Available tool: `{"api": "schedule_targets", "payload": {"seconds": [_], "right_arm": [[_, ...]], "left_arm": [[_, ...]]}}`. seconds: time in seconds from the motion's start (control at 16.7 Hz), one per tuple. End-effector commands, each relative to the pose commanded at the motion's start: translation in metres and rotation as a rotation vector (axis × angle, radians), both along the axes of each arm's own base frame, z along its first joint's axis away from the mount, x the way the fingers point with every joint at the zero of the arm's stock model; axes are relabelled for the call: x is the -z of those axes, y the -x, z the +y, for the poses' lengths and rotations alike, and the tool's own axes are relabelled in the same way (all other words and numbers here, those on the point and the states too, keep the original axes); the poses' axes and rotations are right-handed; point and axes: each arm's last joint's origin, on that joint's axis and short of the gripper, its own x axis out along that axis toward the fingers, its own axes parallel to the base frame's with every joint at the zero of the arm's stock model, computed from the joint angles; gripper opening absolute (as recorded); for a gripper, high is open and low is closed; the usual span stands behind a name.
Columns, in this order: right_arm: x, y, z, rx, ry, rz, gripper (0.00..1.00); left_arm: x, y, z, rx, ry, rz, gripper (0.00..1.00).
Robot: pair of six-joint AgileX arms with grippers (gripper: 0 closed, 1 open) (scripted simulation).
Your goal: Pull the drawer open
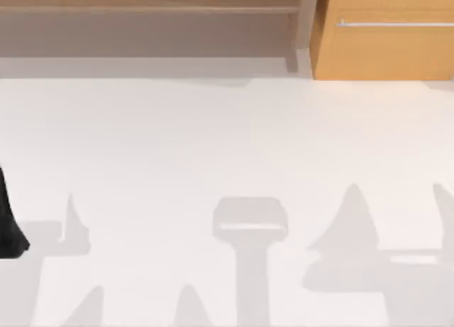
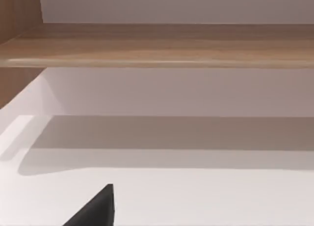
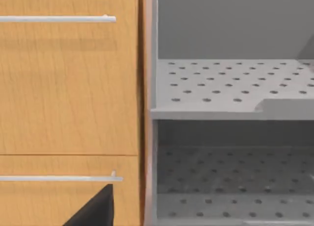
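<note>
Orange-tan wood fronts the drawer, shut at the table's far right, its silver handle off to the left in the right gripper's view; whether that pincer is spread, I cannot tell. Left arm sits parked at the left edge.

Drawer front and handle edge-cropped.

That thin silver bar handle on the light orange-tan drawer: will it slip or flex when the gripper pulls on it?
The thin silver bar handle looks smooth, so a light grip may slip. It appears rigid, probably not flexing. The light orange-tan drawer front sits flush, so it should slide straight rather than tip.
</note>
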Motion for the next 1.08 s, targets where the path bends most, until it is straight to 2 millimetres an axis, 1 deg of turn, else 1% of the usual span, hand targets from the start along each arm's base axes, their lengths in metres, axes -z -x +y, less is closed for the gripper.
{"api": "schedule_targets", "payload": {"seconds": [0.36, 0.54, 0.66, 0.84, 0.96, 1.08], "right_arm": [[0.001, 0.000, 0.001, -0.004, -0.002, 0.002, 1.00], [0.001, -0.011, 0.000, 0.001, 0.065, -0.006, 1.00], [0.005, -0.027, 0.002, 0.002, 0.157, -0.004, 1.00], [0.014, -0.057, 0.011, 0.005, 0.365, -0.004, 1.00], [0.024, -0.080, 0.021, 0.007, 0.527, -0.001, 1.00], [0.037, -0.103, 0.036, 0.009, 0.690, 0.002, 1.00]], "left_arm": [[0.000, 0.000, 0.000, 0.000, 0.000, 0.000, 1.00], [0.000, 0.000, 0.000, 0.000, 0.000, 0.000, 1.00], [0.000, 0.000, 0.000, 0.000, 0.000, 0.000, 1.00], [0.000, 0.000, 0.000, 0.000, 0.000, 0.000, 1.00], [0.000, 0.000, 0.000, 0.000, 0.000, 0.000, 1.00], [0.000, 0.000, 0.000, 0.000, 0.000, 0.000, 1.00]]}}
